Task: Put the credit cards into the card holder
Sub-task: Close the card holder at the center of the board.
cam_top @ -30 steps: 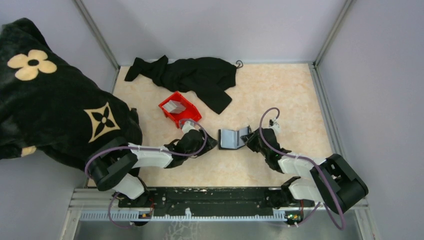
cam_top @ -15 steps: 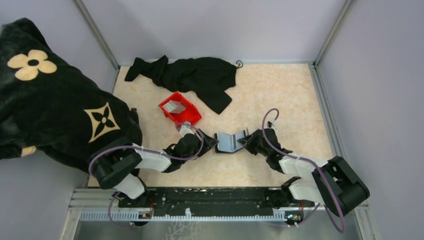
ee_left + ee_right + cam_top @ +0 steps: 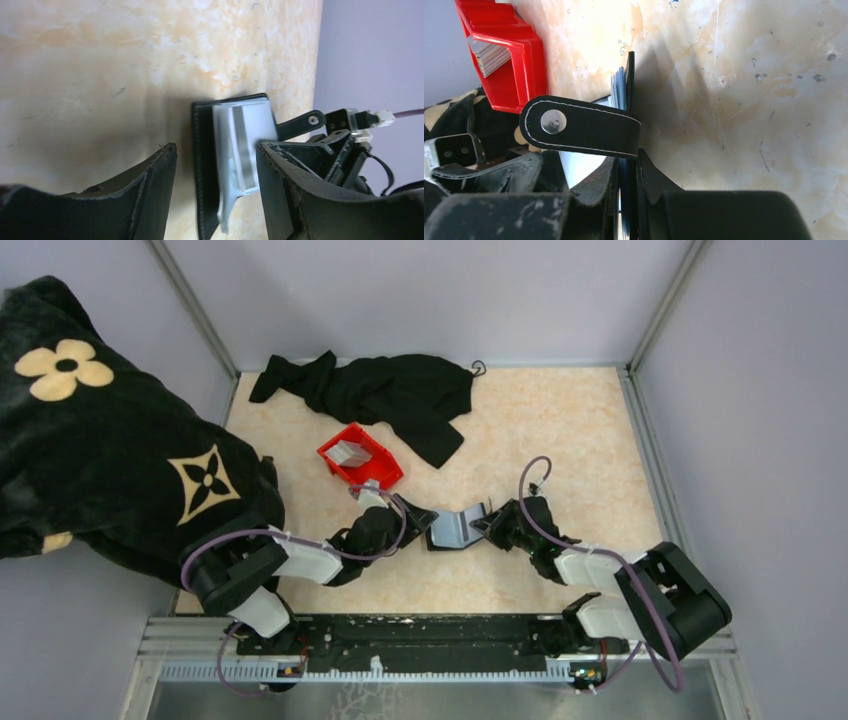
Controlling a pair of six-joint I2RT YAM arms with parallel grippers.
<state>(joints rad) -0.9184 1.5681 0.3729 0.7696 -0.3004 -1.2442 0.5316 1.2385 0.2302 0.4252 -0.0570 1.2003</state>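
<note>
One black card holder [image 3: 455, 528] standing half open at mid tabletop [image 3: 560, 430], right flap pinched in the closed right hand [image 3: 484, 524]. Wide-open left hand [image 3: 418, 524] just beside the left flap, gripping nothing. Grey-white cards [image 3: 349, 452] stacked in a red bin [image 3: 385, 476] behind, near black cloth [image 3: 390, 390].

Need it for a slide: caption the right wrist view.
Right gripper clamps the open card holder on edge; red bin beyond.
</note>
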